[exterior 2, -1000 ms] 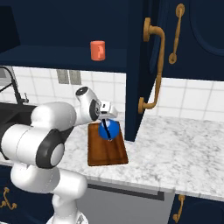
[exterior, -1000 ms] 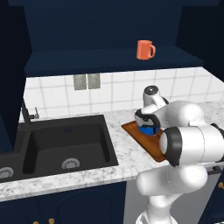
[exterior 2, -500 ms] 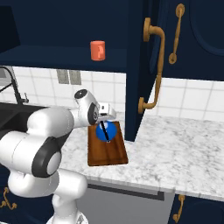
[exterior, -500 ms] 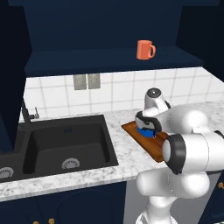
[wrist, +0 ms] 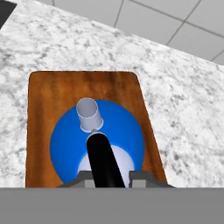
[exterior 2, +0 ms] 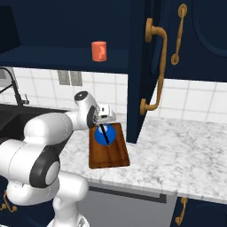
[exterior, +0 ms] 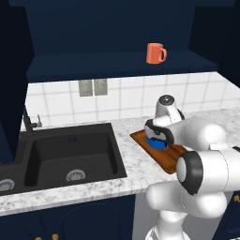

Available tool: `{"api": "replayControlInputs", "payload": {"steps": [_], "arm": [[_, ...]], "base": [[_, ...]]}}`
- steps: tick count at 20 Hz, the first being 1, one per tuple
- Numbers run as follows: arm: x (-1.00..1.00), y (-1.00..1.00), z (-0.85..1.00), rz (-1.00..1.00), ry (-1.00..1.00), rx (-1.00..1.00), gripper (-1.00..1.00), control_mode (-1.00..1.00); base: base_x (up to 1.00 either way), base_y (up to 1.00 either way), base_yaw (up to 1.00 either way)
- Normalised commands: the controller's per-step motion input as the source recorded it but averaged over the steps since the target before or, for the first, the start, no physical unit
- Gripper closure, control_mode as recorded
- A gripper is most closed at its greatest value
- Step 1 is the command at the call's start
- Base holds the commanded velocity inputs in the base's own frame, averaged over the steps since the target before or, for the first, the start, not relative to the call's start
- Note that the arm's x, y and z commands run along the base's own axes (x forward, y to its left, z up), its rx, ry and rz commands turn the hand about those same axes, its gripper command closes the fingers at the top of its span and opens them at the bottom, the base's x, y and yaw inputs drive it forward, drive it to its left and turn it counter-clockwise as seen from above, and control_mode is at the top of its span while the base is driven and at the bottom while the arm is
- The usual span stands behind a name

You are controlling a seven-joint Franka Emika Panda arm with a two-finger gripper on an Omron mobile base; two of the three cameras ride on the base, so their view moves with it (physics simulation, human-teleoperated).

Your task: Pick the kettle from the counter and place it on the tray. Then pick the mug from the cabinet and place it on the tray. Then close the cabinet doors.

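Item: kettle [wrist: 96, 144], sitting on the tray [wrist: 52, 94], held by its black handle in my closed end effector [wrist: 109, 177]. Step: release. I judge it best to open fully and lift straight up, clear of the handle. Mug [exterior: 155, 53] on the cabinet shelf above the tray.

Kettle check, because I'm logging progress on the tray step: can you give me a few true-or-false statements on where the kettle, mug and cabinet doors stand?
1. The kettle is over the tray. True.
2. The gripper is shut on the kettle's handle. True.
3. The mug lies in the sink. False: it stands on the cabinet shelf.
4. The cabinet doors are closed. False: both stand open.
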Motion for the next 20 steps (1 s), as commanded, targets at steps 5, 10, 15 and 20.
{"api": "replayControlInputs", "payload": {"steps": [5, 10, 15, 20], "arm": [[0.14, 0.17, -0.3, 0.06, 0.05, 0.0, 1.0, -1.0], [-0.01, 0.22, -0.44, 0.03, -0.05, 0.0, -1.0, -1.0], [-0.03, 0.01, -0.1, 0.0, -0.11, 0.0, -1.0, -1.0], [0.0, 0.0, 0.09, 0.0, -0.14, 0.0, -1.0, -1.0]], "base": [[0.0, 0.0, 0.0], [0.0, 0.0, 0.0], [0.0, 0.0, 0.0], [0.0, 0.0, 0.0]]}}
